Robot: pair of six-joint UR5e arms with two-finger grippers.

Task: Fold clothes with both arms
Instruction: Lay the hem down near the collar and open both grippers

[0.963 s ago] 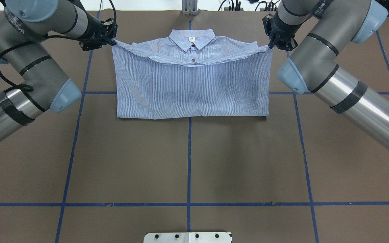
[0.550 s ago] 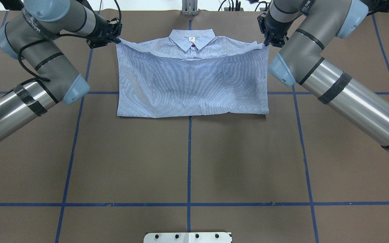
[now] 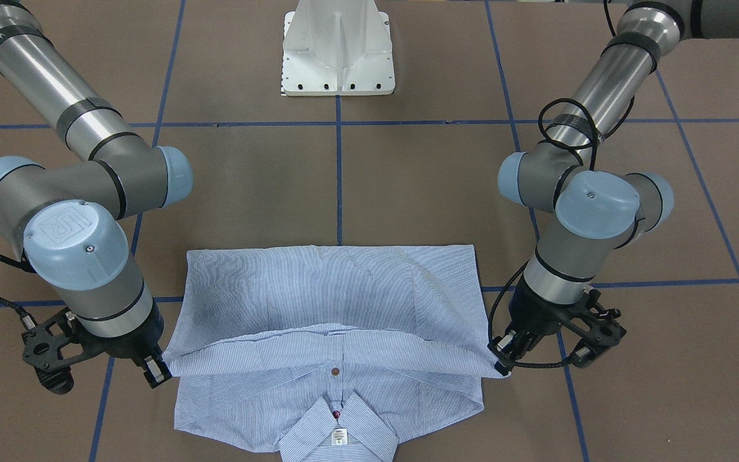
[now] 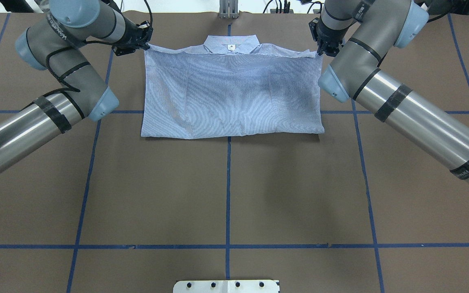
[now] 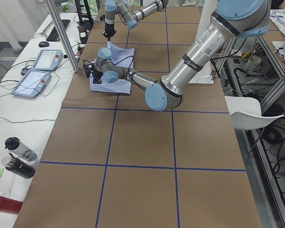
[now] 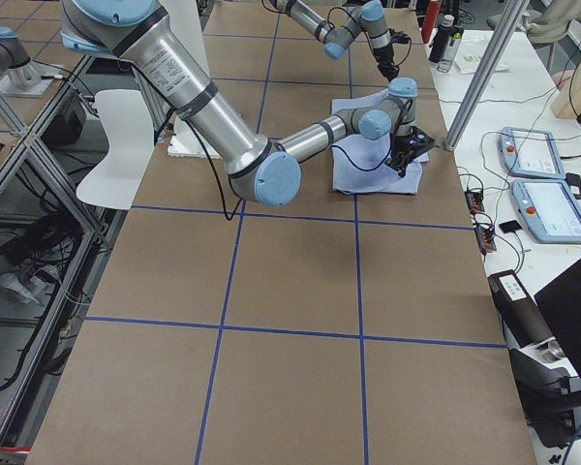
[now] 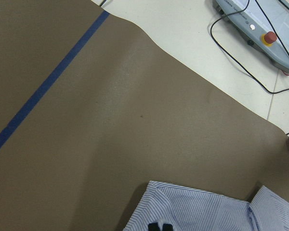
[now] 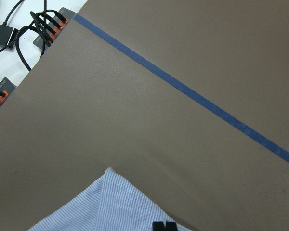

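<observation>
Shirt (image 3: 331,289) corners — in L fingers (image 3: 501,355), R fingers (image 3: 155,369).

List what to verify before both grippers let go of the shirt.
1. Left gripper shut on its corner of the shirt: ok.
2. Right gripper shut on the other corner: ok.
3. Held edge straight between them: cannot tell; it looks straight from overhead but bowed in the front-facing view.
4. Collar not covered by the folded layer: ok.
5. Near fold line straight and lying on the table: ok.
</observation>
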